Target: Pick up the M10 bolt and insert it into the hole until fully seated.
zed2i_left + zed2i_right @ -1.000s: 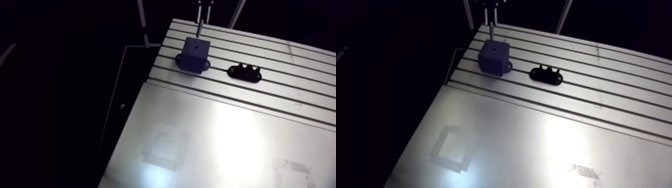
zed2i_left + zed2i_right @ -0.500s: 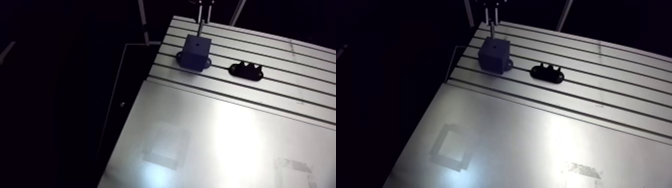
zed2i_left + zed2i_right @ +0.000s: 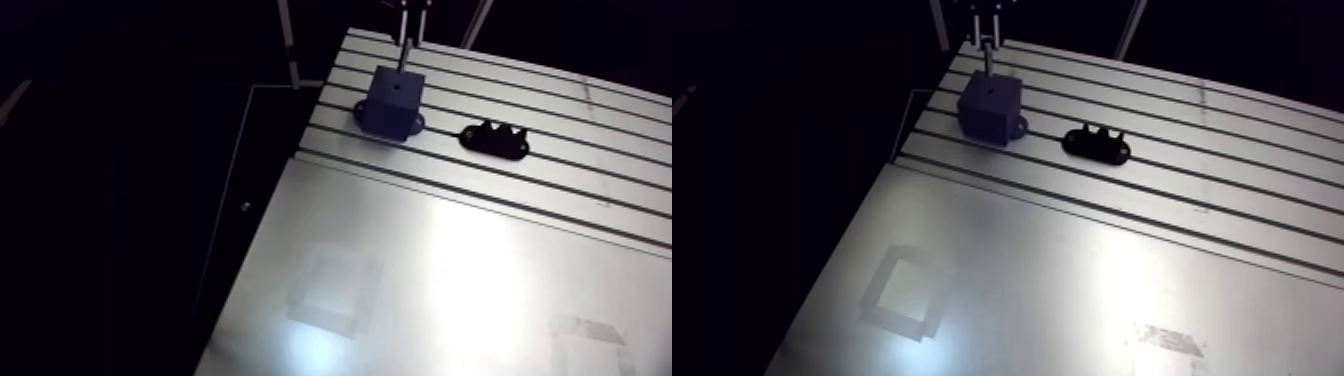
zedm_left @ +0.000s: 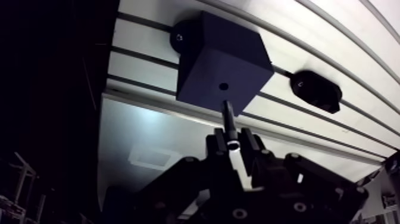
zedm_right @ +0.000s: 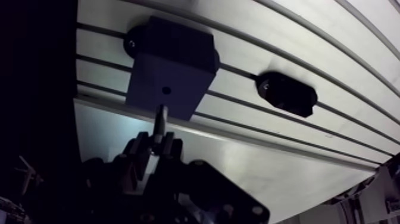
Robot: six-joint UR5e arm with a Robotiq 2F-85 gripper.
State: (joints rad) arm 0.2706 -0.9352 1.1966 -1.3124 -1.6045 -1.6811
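Where the slotted table reaches its far left corner, the pincer hangs over a dark block, its two fingers clamped on a bolt. Only a narrow gap shows between the fingers, and the bolt fills it, gripped at its upper end with the shaft pointing down at the block. The bolt's tip sits just above the block's top face, close to the small round hole but short of it. The block stands on the slotted rails, with a tab at its base on either side. To its right, apart from it, a low black piece lies on the rails. Nearer, a smooth metal plate covers the table, with a pale square patch toward its left.
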